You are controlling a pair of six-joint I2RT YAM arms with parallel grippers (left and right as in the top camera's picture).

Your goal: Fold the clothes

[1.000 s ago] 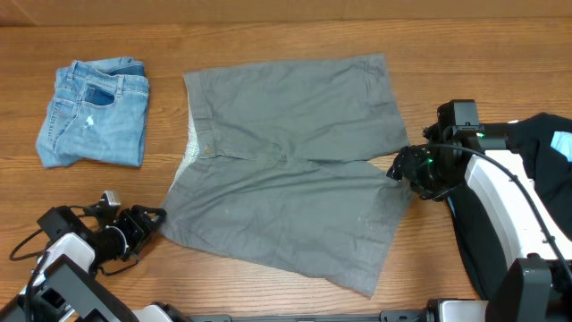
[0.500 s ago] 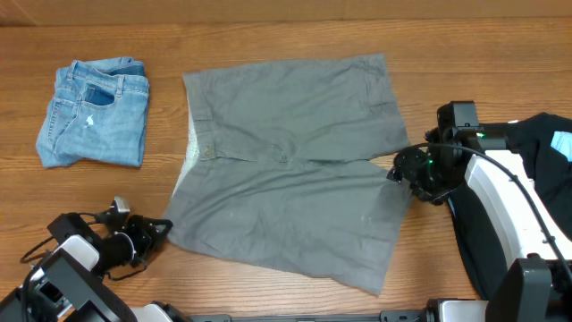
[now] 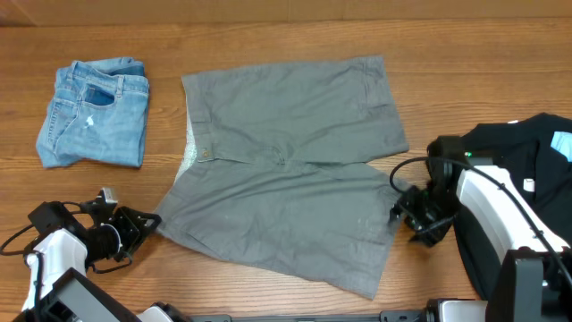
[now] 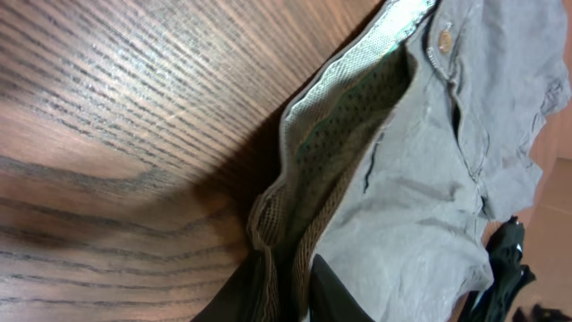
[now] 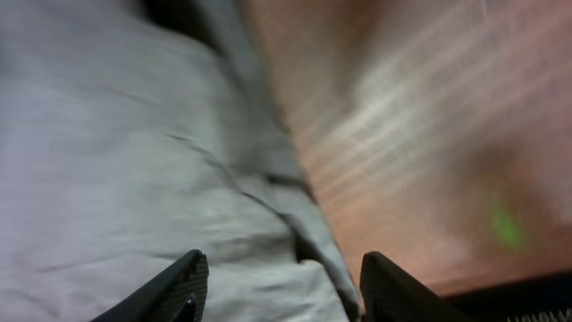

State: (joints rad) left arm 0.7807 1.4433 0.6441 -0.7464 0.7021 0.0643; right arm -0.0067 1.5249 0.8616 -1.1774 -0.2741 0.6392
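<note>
- Pincers: the left pincer (image 4: 288,283) is shut on the waistband corner of the grey shorts (image 3: 286,170); the right pincer (image 5: 284,273) is open over a leg hem.
- Shorts lie flat on the table (image 3: 268,36). They look soft and floppy, so corners are best to grab.
- Right pincer has moved to the nearer leg since before.

shorts (image 3: 286,170): plain grey-khaki, at both pairs of jaws | waistband lining (image 4: 357,107): pale greenish-white edge, dark dotted mesh, just beyond left jaws | button (image 4: 443,38): brassy | denim shorts (image 3: 94,114): light blue, whitish worn patches | top (image 3: 509,148): black | table (image 3: 268,36): brown, streaked wood grain
</note>
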